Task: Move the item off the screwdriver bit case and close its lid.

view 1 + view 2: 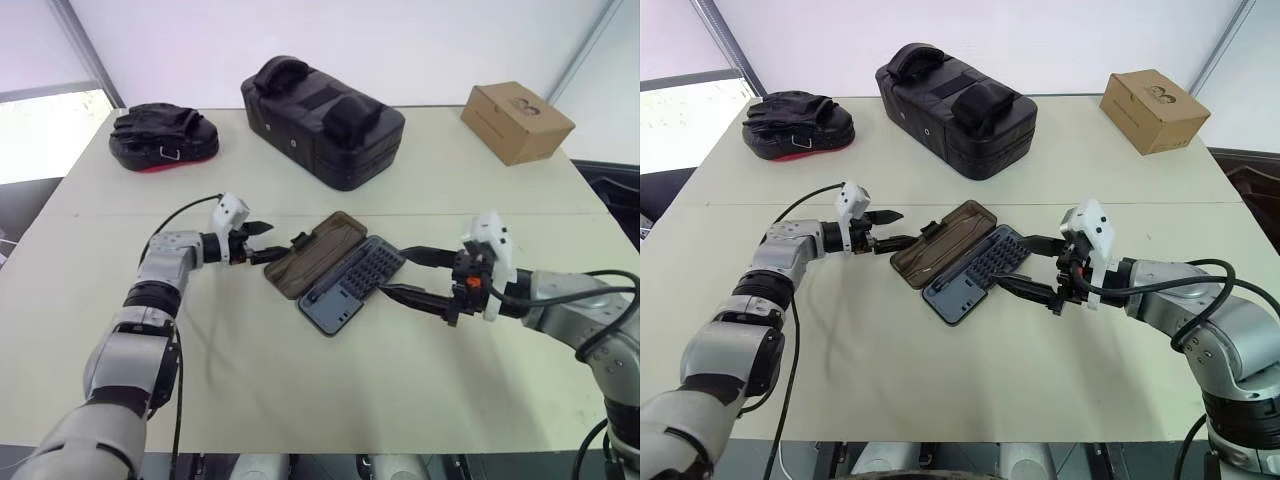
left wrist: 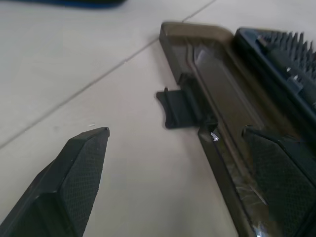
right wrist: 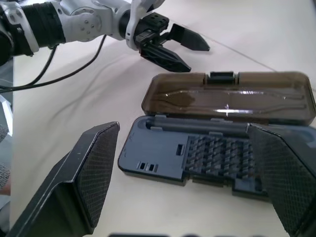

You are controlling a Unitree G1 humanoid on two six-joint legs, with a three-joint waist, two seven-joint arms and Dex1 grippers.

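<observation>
1. Now the screwdriver bit case lies open and flat near the middle of the worktop, nothing resting on it, its long axis running from about 7 to 1 o'clock in the head view.
2. Hinged along the tray's 10 o'clock side, the lid lies back on the worktop, its clasp tab on the outer long edge.
3. At the lid's 9 o'clock side, the left gripper has its jaws spread wide and empty – one finger over the lid's rim, just beside the tab.
4. At 3 o'clock of the tray, the right gripper is likewise wide and empty.
5. Judged from this, the left arm is the nearer one for folding the lid over towards 4 o'clock.
</observation>
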